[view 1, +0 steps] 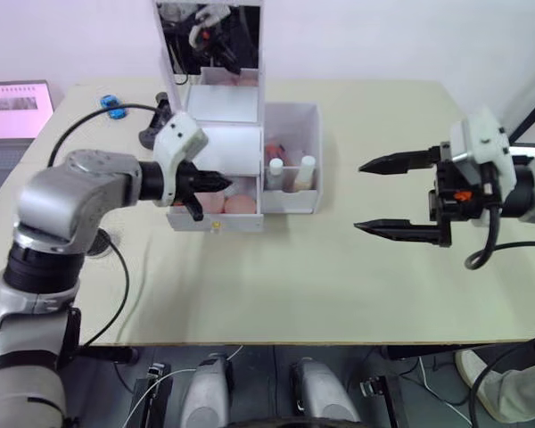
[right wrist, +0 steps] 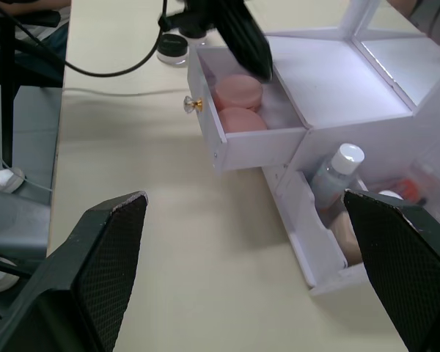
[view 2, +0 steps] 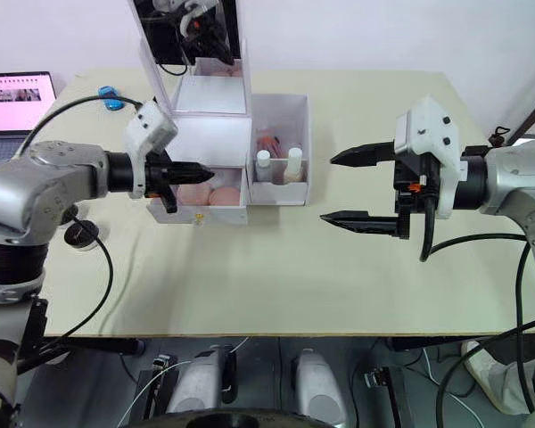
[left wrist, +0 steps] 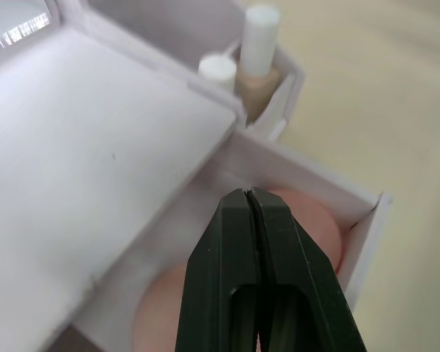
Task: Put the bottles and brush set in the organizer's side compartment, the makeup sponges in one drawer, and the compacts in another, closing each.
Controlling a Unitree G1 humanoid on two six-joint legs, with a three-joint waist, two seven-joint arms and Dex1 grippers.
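White organizer standing toward the far left of a beige table, lower drawer pulled open toward the robot, small gold knob on its front. Two pink round pieces lying side by side inside the open drawer, touching or nearly so; probably the makeup sponges, though hard to tell from compacts at this angle. Left gripper clenched, black fingers pressed flat together with nothing between them, tip poised just above the drawer's contents at its right half. In the attached side compartment on the organizer's right, two white-capped bottles upright at the near end, one taller than the other, with reddish items behind them too blurred to identify. Right gripper released, fingers spread wide and empty, held above bare tabletop well apart from the organizer, pointing toward it. Small clear jar with a black lid on the table left of the drawer, beside a black cable. Blue object near the far left corner of the table, laptop screen lit just beyond that edge. Mirror panel raised at the back of the organizer
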